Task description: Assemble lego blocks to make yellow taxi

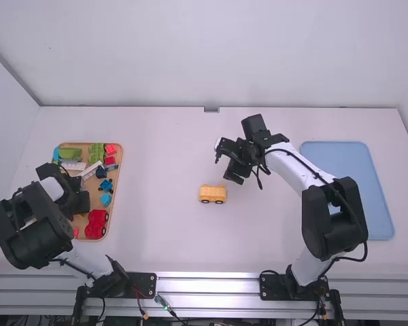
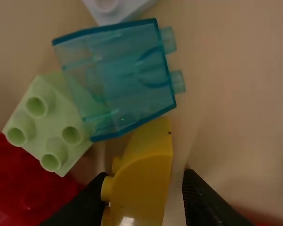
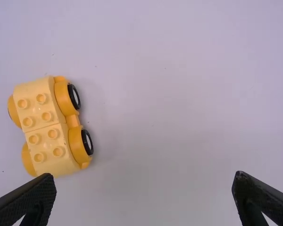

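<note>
**One yellow toy-brick vehicle with black-and-white wheels (image 1: 213, 194), upright on a white desk (image 1: 170, 149); a black two-finger left pincer (image 1: 80, 202) over the block tray**

Item: the vehicle, studs upward, close to the middle of the desk. Its top carries two rows of studs along a body with a seam across it.

Item: the black two-finger right pincer (image 1: 228, 165), raised above the desk, just beyond the vehicle and to its right. In the right wrist view the right pincer (image 3: 144, 178) is spread wide, with nothing held.

Item: the left pincer, over the tray's near half. In the left wrist view the left pincer (image 2: 145, 176) is partly open, a yellow plastic block with a curved face (image 2: 144, 188) between its fingers; a gap separates one finger from the block.

Item: a tan rectangular tray (image 1: 115, 178) by the desk's left edge, holding mixed blocks. Among them: a red plastic vehicle (image 1: 96, 224) towards the near right corner, a transparent teal block (image 2: 125, 77) just beside the curved yellow one, and a pale green block with four studs (image 2: 47, 129).

Item: a pale blue rectangular tray (image 1: 340, 163) by the desk's right edge, partly behind the right arm (image 1: 333, 217).
</note>
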